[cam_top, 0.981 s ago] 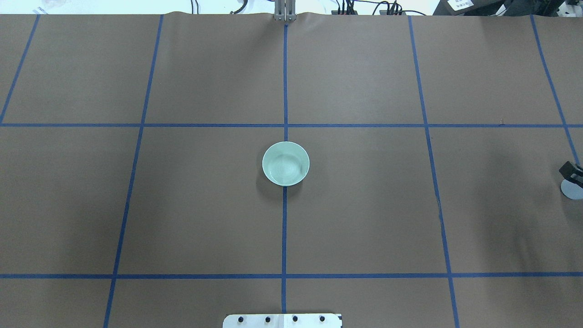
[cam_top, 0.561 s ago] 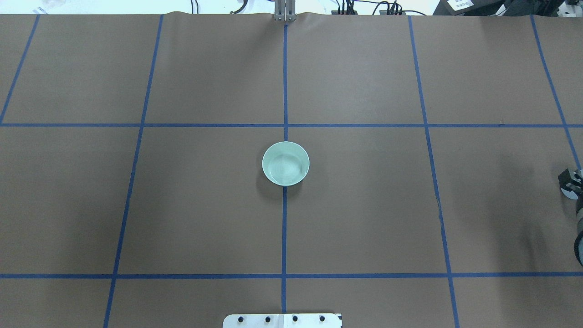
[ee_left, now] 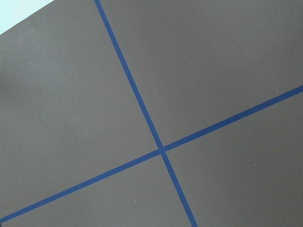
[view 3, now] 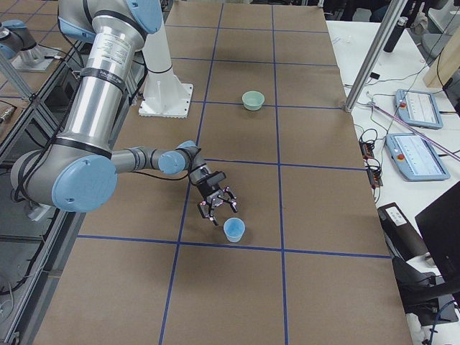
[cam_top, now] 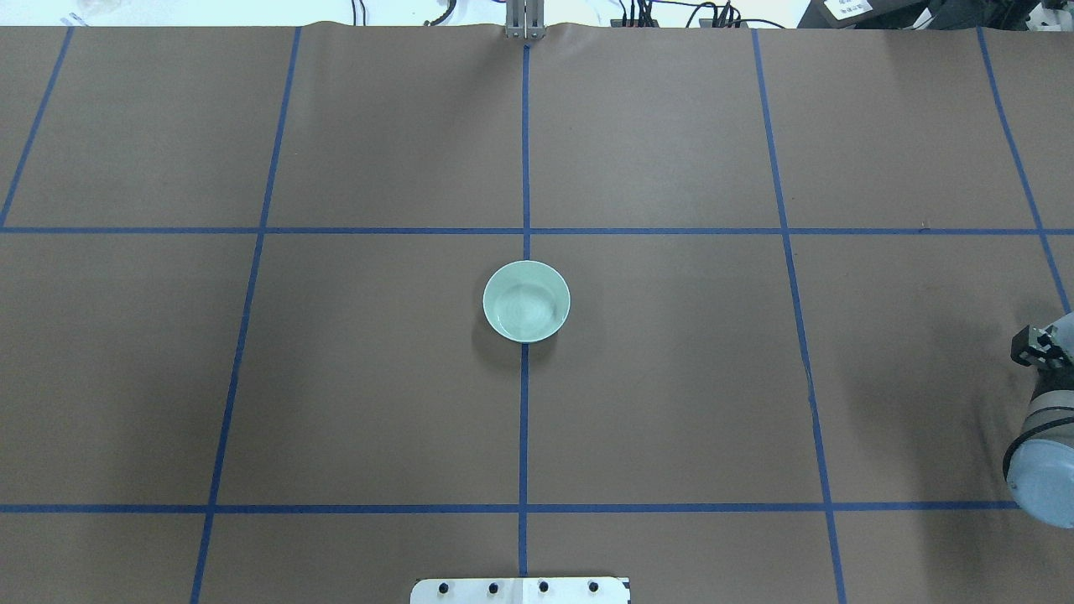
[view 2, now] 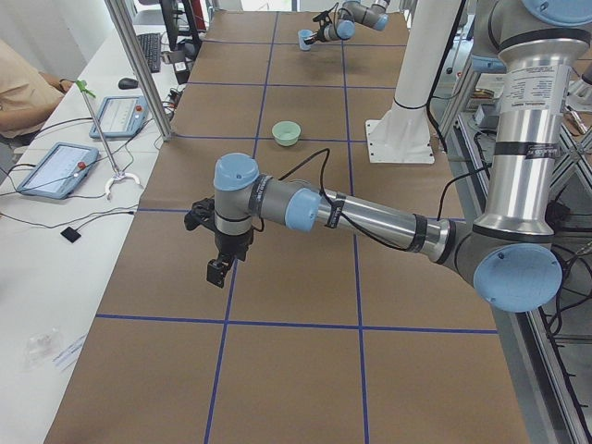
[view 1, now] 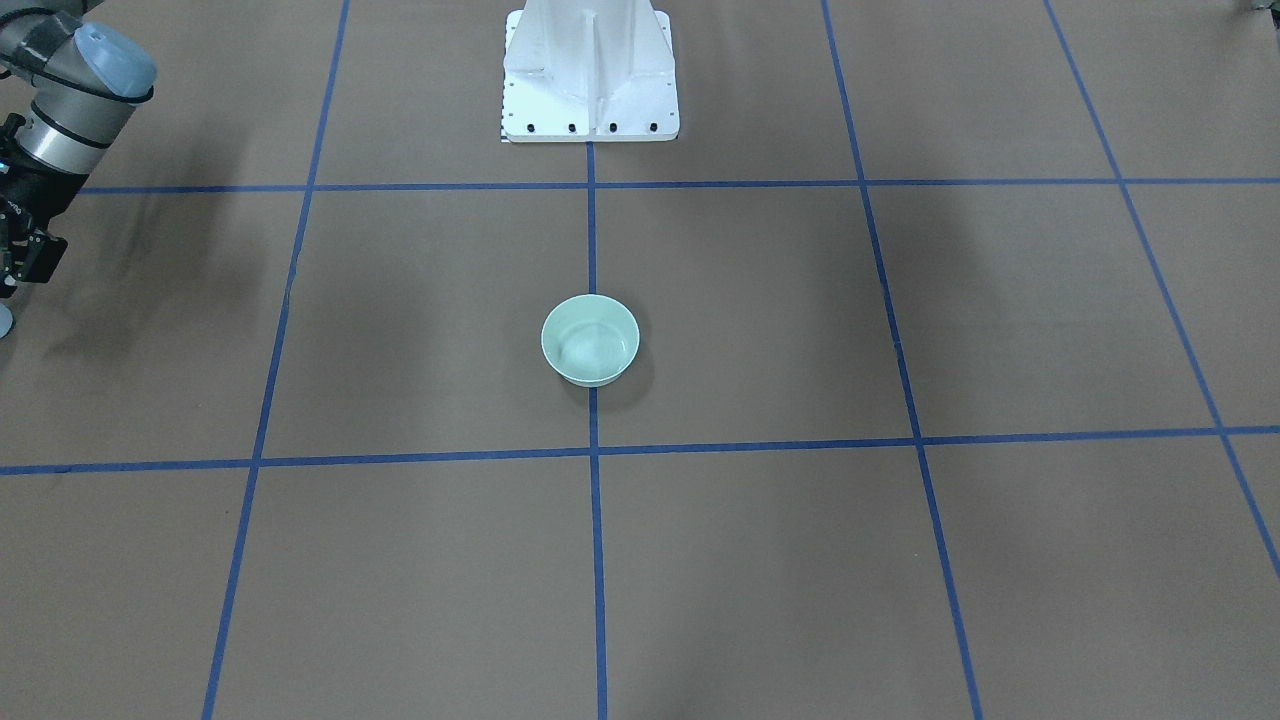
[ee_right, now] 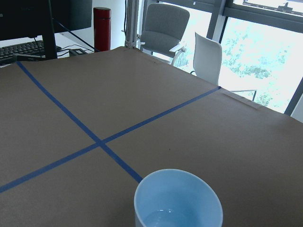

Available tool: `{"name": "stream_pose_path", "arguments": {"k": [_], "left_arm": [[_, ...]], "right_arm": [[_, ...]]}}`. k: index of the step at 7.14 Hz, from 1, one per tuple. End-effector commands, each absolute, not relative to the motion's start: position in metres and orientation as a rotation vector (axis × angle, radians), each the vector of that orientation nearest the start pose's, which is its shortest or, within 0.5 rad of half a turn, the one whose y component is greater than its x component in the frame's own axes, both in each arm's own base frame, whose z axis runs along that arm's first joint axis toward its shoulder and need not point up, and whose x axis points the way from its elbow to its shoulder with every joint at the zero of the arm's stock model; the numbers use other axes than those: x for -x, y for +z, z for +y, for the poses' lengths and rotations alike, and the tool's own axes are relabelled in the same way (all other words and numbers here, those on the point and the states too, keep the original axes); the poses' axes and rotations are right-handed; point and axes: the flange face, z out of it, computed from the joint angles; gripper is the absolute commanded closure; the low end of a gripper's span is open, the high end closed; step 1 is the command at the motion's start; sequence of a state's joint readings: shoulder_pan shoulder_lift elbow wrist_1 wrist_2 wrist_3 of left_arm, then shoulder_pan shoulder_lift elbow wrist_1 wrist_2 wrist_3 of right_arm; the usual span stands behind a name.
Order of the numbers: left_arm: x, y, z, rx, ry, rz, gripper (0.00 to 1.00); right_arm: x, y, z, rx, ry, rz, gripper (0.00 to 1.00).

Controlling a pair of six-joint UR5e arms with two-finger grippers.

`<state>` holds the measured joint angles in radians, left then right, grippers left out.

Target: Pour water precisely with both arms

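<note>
Brown table (view 3: 316,144): right fingers (view 3: 206,210) spread, just beside cup (view 3: 233,230) holding water (ee_right: 161,218); left fingers (view 2: 218,271): cannot tell.

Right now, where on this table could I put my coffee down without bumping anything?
The taped squares bordering the green bowl at the centre are bare. Crowded: the end by the blue cup, where the right end effector hangs, and the opposite end under the left end effector.

White pedestal (view 1: 590,75) stands on brown table (view 1: 780,300) gridded with blue tape (view 1: 596,560).
</note>
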<state>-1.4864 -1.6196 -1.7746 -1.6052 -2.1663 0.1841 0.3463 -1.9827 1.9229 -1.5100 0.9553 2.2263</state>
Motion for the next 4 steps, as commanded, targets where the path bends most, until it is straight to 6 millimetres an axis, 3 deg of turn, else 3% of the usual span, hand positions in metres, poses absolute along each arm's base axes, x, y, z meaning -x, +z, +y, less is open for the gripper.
{"name": "stream_pose_path", "arguments": {"k": [1,3,4], "left_arm": [[0.033,0.54,-0.524,-0.307,0.344,0.581,0.0],[0.033,0.541,-0.524,-0.306,0.345,0.581,0.0],[0.033,0.542,-0.524,-0.306,0.345,0.581,0.0]], "right_arm": [[0.243,0.678,-0.289,-0.652,0.963,-0.071,0.01],[0.268,0.689,-0.298,-0.654,0.967,-0.069,0.03],[0.266,0.692,-0.298,-0.66,0.966,-0.063,0.03]]}}
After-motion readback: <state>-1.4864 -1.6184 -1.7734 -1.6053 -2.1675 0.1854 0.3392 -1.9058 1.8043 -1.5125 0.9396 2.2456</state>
